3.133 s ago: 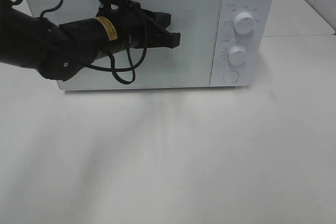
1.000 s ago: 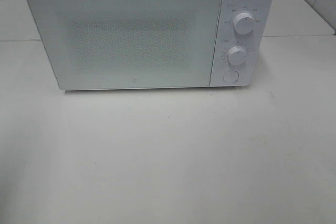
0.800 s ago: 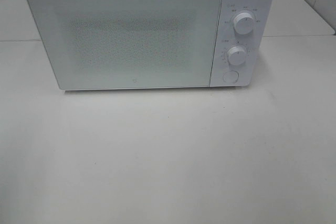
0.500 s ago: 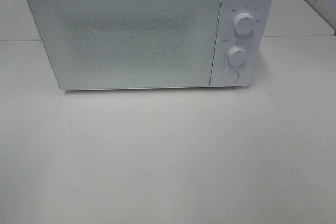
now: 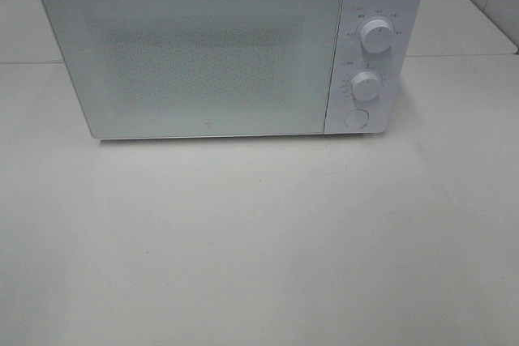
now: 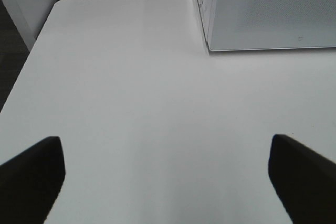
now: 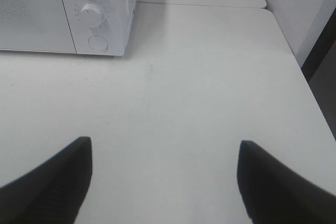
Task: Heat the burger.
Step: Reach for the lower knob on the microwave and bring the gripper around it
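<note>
Burger out of view; shut white microwave (image 5: 203, 54) on pale table (image 5: 259, 241), left end effector (image 6: 165, 139) and right end effector (image 7: 164, 141) released.

Microwave (image 5: 227, 46) at the rear of the table (image 5: 259, 249)
The door (image 5: 195, 58) filled its left side; on its right, the upper knob (image 5: 377, 34) sat above the lower knob (image 5: 366, 86), with a button (image 5: 356, 118) beneath. The left gripper (image 6: 165, 142) hung over the table off its left corner, the right gripper (image 7: 164, 144) off its right.

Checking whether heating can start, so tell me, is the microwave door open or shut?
Shut. The microwave door lies flush beside the control panel, with no gap showing along its edges in the high view.
</note>
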